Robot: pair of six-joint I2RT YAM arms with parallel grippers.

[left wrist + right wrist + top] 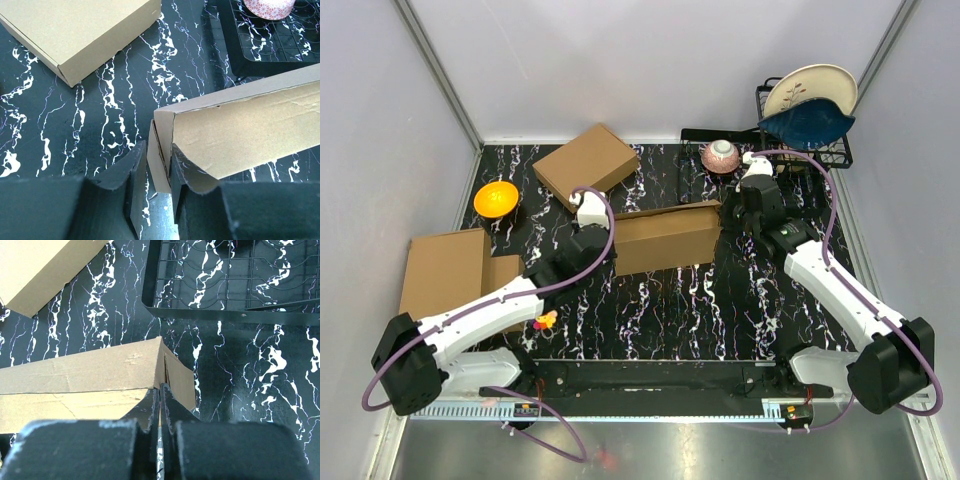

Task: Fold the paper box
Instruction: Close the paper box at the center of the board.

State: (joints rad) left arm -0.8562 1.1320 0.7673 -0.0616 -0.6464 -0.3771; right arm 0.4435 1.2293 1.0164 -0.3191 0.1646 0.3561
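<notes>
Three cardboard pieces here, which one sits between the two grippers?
The long paper box mid-table: left gripper at its left end, right gripper at its right. The compact box sits farther back; the flat slab lies at the left edge.

Paper box [665, 238] one, other cardboard [586, 163] two — bowls [496, 198] two, racked dishes [810, 88] two, rack [835, 157] one.

Overhead view, close wrist views — sharing the paper box [665, 238]

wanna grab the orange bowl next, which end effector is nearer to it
Left. The left end effector is at the left end of the paper box, right of the orange bowl; the right end effector is at the box's opposite end, farther away.
</notes>
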